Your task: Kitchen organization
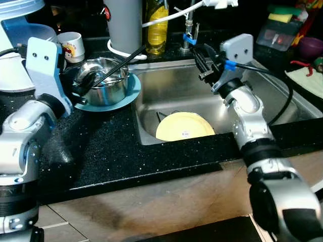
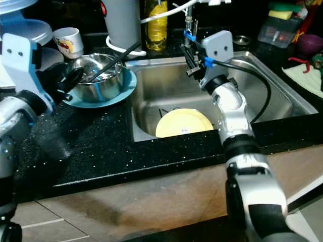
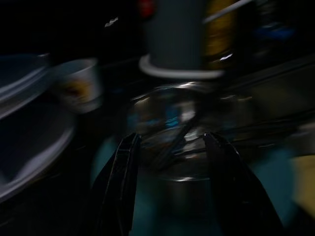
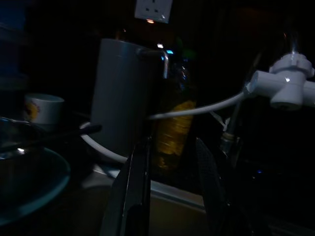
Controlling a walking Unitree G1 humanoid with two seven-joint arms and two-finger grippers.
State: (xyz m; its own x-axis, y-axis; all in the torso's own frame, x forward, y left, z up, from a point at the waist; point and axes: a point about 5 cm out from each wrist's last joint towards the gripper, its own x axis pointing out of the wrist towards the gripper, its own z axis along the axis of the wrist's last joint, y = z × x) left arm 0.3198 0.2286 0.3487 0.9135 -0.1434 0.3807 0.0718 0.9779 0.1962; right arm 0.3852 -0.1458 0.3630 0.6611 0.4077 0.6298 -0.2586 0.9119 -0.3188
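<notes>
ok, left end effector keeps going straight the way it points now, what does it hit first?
Most likely the steel pot on the teal plate. In the left wrist view the left end effector has its open fingers framing the pot dead ahead, with the black utensil lying in it. That view is blurred, so depth is uncertain.

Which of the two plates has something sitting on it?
The teal plate on the counter: a steel pot stands on it. The yellow plate lies bare in the sink.

Head views are bright and fairly sharp, with glare on the steel pot (image 1: 103, 80). Both wrist views are very dark; the left one is motion-blurred.
</notes>
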